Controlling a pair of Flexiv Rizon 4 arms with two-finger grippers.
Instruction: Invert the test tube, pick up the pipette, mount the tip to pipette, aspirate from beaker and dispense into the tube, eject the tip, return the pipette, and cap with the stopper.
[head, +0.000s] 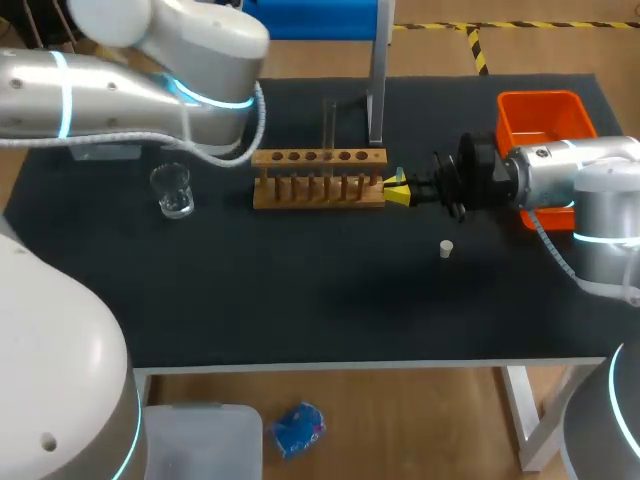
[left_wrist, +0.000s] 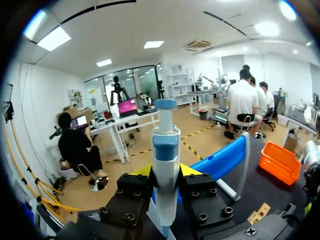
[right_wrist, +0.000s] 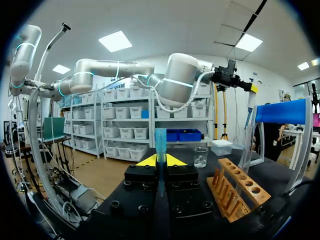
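My left gripper (left_wrist: 166, 172) is shut on the white and blue pipette (left_wrist: 165, 150), which stands upright between its fingers. The right wrist view shows it raised, the pipette (right_wrist: 253, 87) hanging from it above the rack. My right gripper (head: 398, 190) sits at the right end of the wooden rack (head: 318, 180) and is shut on a blue pipette tip (right_wrist: 160, 142). A glass test tube (head: 329, 120) stands upright in the rack. The beaker (head: 173, 190) stands left of the rack. The small white stopper (head: 446, 248) lies on the mat, in front of my right gripper.
An orange bin (head: 545, 120) sits at the back right, beside my right arm. A blue pipette stand (head: 378, 70) rises behind the rack. My left arm (head: 150, 70) stretches across the back left, above the beaker.
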